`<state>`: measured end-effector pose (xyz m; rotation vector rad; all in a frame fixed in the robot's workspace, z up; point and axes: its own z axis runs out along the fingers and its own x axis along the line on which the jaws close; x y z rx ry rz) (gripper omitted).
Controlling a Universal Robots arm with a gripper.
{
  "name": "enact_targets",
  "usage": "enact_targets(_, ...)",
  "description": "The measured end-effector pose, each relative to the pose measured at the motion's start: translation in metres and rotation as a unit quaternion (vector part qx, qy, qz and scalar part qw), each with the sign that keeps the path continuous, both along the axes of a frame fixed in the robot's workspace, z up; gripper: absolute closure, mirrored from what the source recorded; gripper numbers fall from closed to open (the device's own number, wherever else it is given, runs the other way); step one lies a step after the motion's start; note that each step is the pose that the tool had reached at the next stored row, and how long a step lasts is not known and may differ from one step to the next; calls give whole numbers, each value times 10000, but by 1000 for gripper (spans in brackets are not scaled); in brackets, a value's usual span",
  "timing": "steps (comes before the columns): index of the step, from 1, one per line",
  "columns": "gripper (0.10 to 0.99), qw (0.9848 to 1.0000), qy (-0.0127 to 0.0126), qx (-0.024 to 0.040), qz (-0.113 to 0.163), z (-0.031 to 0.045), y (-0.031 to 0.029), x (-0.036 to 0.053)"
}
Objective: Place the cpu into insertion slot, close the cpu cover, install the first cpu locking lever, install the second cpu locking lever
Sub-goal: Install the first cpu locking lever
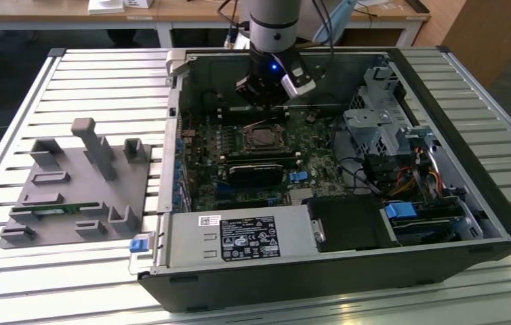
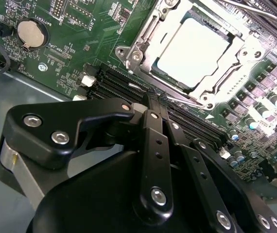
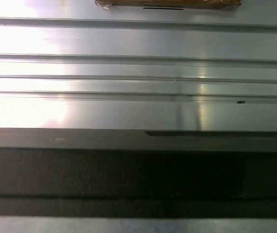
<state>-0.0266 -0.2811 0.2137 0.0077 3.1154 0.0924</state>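
In the second wrist view the cpu [image 2: 193,48] lies flat in the insertion slot [image 2: 129,52], its pale silver top showing through the window of the cpu cover [image 2: 146,41], which lies down around it. My gripper [image 2: 153,99] hangs just off the socket's edge, over the long memory slots. Its black fingers [image 2: 150,126] are shut together with nothing between them. In the exterior view the gripper [image 1: 260,103] hovers inside the open computer case, slightly behind the insertion slot [image 1: 262,137] on the green board.
A black ridged module [image 1: 255,170] sits in front of the socket. A power supply [image 1: 237,237] and drive cage [image 1: 377,128] crowd the case. A grey fixture [image 1: 74,183] stands on the slatted table [image 3: 129,73] at the exterior view's left. A coin battery [image 2: 31,33] sits nearby.
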Motion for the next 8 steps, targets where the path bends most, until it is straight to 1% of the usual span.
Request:
enact_targets(6,969,10000,-1,-1,0,-16,0,0)
enact_targets(8,969,10000,-8,0,0,-23,0,0)
